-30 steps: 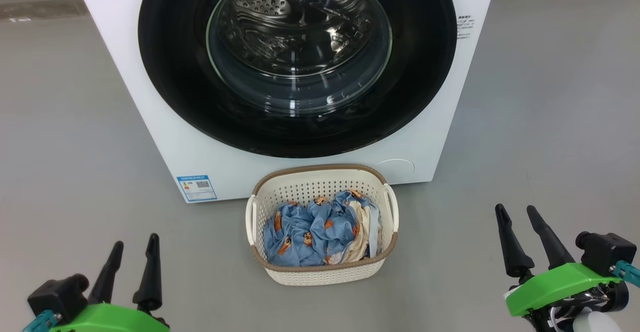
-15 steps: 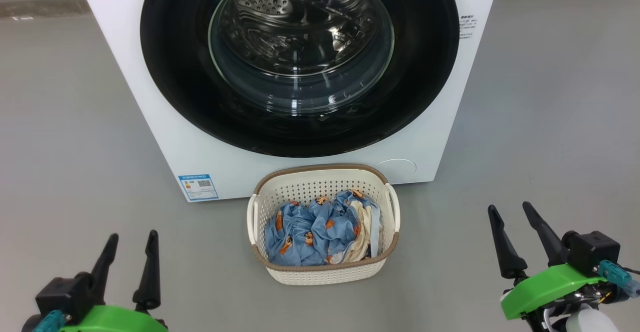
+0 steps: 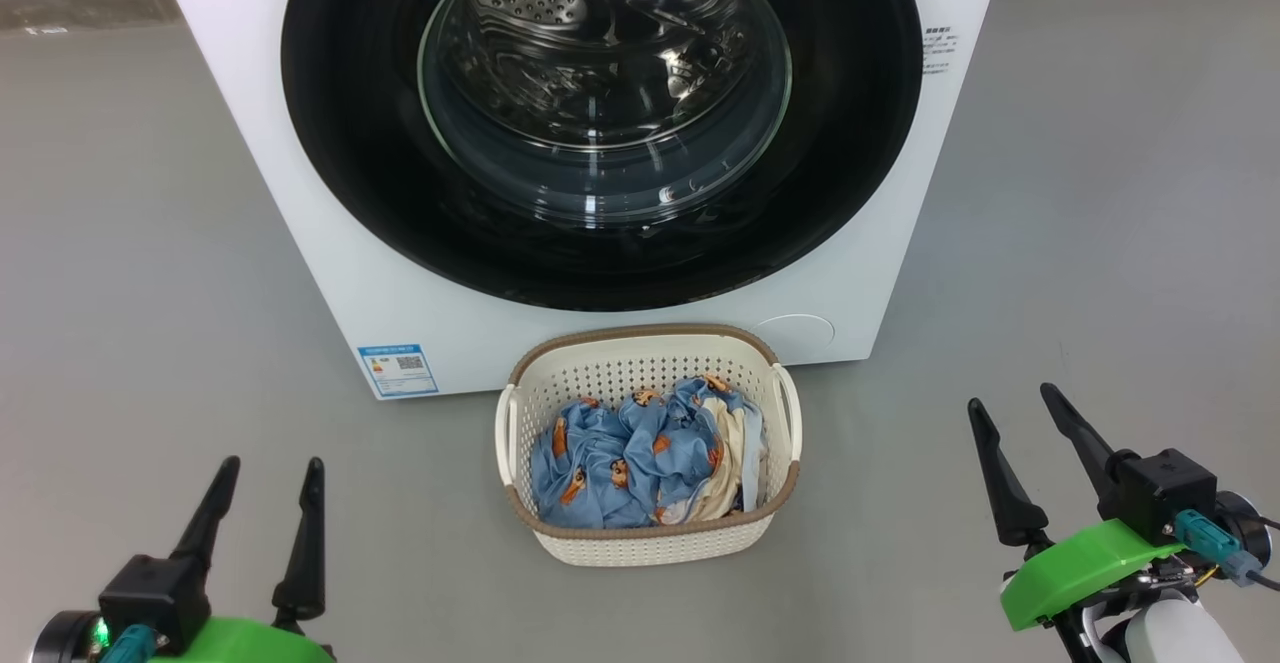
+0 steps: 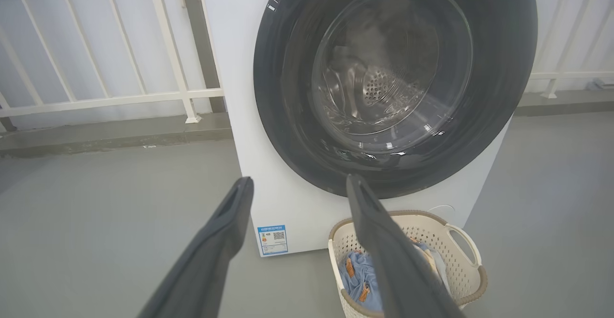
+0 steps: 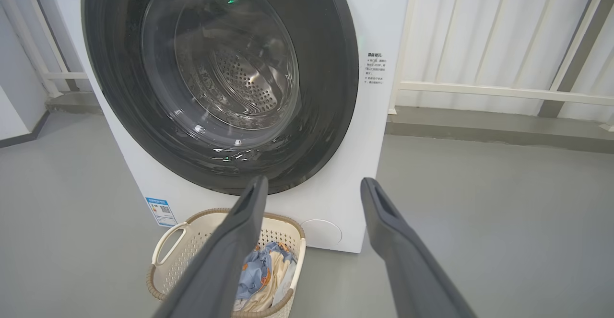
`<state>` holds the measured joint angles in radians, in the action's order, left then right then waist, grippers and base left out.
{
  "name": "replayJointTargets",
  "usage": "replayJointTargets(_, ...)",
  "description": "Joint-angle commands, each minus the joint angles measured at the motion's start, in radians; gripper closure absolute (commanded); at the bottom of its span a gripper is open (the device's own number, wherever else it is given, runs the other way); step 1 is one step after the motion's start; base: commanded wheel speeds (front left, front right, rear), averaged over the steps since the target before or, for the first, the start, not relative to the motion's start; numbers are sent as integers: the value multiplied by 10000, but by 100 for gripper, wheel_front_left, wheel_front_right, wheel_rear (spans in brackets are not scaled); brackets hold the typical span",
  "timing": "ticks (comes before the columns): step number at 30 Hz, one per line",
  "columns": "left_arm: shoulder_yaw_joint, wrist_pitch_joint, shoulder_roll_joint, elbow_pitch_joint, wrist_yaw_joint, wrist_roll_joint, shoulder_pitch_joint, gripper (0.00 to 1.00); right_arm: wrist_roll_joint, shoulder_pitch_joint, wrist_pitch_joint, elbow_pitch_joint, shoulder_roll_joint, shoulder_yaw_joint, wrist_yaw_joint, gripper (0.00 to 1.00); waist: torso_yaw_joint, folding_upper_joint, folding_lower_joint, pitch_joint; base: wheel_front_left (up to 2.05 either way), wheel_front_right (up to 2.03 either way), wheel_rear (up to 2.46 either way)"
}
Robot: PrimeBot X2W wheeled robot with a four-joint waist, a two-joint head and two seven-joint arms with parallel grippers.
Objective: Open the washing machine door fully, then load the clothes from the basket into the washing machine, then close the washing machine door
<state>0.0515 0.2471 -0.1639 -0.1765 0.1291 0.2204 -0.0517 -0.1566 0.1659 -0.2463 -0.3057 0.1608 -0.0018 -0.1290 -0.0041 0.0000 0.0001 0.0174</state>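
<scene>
The white washing machine point(image 3: 300, 183) point(image 4: 225, 68) point(image 5: 379, 30) stands ahead, its round glossy black door point(image 3: 340, 123) point(image 4: 278, 107) point(image 5: 336, 59) closed flat against the front, steel drum visible through the glass. On the floor right in front sits the cream basket point(image 3: 650, 538) point(image 4: 467, 260) point(image 5: 172, 248) holding the blue printed and cream clothes point(image 3: 620, 463) point(image 4: 357, 272) point(image 5: 259, 265). My left gripper point(image 3: 265, 473) point(image 4: 297, 183) is open at the lower left, well short of the basket. At the lower right my right gripper point(image 3: 1015, 403) point(image 5: 312, 183) is open, holding nothing.
Bare grey floor point(image 3: 120, 293) lies on both sides of the machine. A blue label sticker point(image 3: 397, 369) marks its lower left corner. White railings point(image 4: 110, 97) point(image 5: 499, 88) and a wall stand behind the washer.
Both grippers have turned slightly at the wrists and the right one has risen a little in the head view. The camera has shifted slightly; door, basket and clothes are as before.
</scene>
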Motion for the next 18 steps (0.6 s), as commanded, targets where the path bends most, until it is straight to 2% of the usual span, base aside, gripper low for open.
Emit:
replayJointTargets(1, -384, 147, -257, 279, 16, -279, -404, 0, 294, 435, -155, 204, 169, 287, -17, 0, 3, 0, 0, 0, 0, 0, 0)
replayJointTargets(18, -584, 147, -153, 57, 16, 37, -382, 0, 208, 412, -155, 186, 57, 89, -17, 0, -3, 0, 0, -13, 0, 0, 0)
